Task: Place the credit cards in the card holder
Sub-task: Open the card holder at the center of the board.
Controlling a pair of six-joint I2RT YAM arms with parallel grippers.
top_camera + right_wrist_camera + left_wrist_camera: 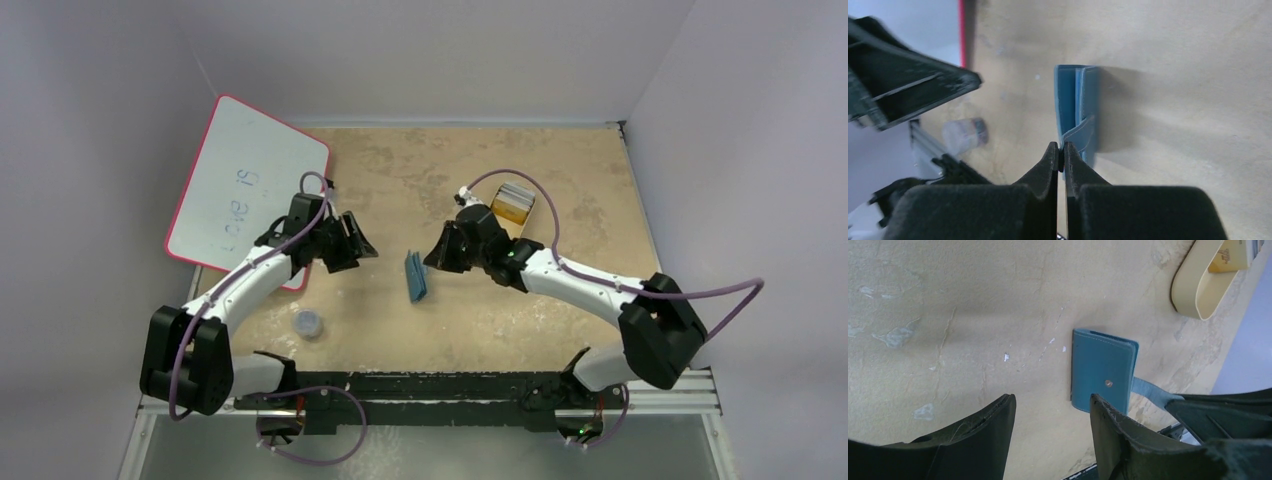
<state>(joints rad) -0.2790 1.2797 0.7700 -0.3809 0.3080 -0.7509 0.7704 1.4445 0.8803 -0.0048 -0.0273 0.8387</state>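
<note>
- Small teal-blue bifold card holder (416, 277) is mid-counter, between the left end effector (352, 243) and the right end effector (435, 258). It is folded shut and turned on edge, so the top view gives only a narrow strip.
- The left wrist view adds the card holder's broad blue face (1103, 370) with a small metal snap stud. Its blue closure strap (1148, 389) runs off to the right into the right end effector.
- Right end effector: fingers pressed together, pinching the strap end. This is clear only in its own wrist view (1060, 146).
- Left end effector (1050, 399): fingers partly spread, nothing between them. It is just left of the card holder, not touching.
- Cannot tell whether the card holder's lower edge rests on the mottled tan counter (420, 170).
- Thin rectangular credit cards (515, 203), orange-yellow and grey, are stacked far right of the card holder in a beige oval plastic tray (1193, 295). The tray's shape reads only from the left wrist.
- Pink-rimmed whiteboard (250, 190) lies far left.
- Small round pale container (309, 323) sits near left and also shows in the right wrist view (965, 135).
</note>
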